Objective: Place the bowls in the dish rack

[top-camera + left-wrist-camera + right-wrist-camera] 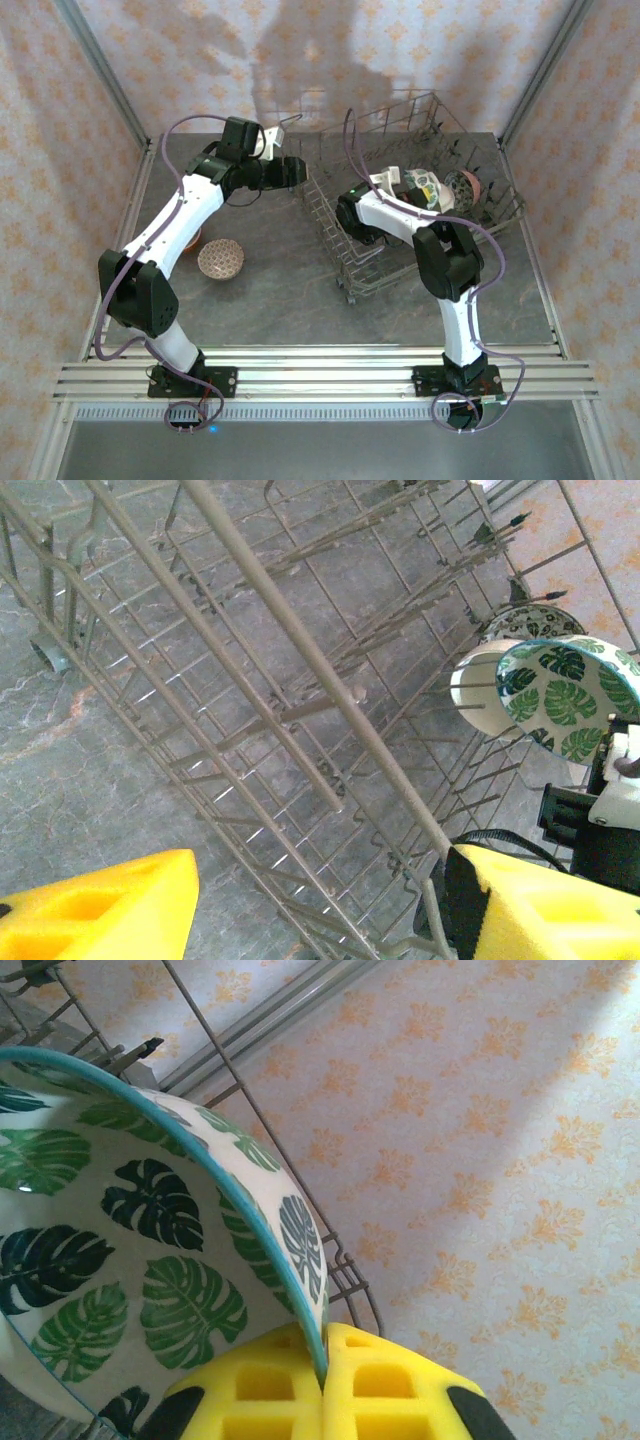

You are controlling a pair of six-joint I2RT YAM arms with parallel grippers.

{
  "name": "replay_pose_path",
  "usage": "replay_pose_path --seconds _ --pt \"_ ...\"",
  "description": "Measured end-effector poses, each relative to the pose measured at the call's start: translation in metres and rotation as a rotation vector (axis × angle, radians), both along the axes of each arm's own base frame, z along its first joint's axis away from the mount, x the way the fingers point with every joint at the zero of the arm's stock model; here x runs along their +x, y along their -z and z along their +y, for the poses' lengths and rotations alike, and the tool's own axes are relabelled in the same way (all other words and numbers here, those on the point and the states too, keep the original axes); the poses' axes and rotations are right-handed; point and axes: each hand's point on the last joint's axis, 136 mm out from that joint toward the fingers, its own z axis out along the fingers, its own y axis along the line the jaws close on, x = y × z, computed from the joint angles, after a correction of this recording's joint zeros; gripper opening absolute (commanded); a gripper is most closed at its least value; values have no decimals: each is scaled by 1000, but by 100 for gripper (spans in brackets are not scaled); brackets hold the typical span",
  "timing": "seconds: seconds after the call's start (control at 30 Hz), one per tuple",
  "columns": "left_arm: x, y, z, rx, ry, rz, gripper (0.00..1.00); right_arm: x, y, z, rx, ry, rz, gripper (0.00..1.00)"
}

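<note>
Yellow pads [400,1385] sit right up against the lens on the right wrist cam, pressed together on the teal rim of the leaf-print bowl [120,1240]. So the right gripper [325,1360] is clamped on that bowl, one finger inside and one outside. Pinching the rim makes sense to me: the bowl hangs on edge, which is how it has to slide down between the tines.

From overhead, the right gripper [405,183] has it in the right half of the dish rack [400,110], near a pink-rimmed bowl [462,187] that's already standing on edge in there. On the left wrist cam the leaf-print bowl [565,695] is tipped up just beside a white bowl [480,685] in the same row. I'd guess it's going into the next slot along. Can't tell whether it's actually seated on the wire yet.

Left gripper [320,920] is a different story. Its jaws are spread wide with nothing in them, parked at the rack's left wall, and the top rail runs between the fingers. No idea if it's touching the wire. My guess is it's either bracing the rack so it doesn't scoot, or just keeping clear.

Two more sit out on the table [300,300] by the left arm: a speckled bowl [221,259] and an orange bowl [188,240] half hidden behind the arm. Both are handy for that arm, so I'd call the job partway done.
</note>
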Motion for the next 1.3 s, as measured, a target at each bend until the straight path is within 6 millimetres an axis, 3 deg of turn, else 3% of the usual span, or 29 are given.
replay_pose_path --seconds 1.3 --pt "5 8 -9 18 15 39 68 -5 -10 -13 -37 22 54 0"
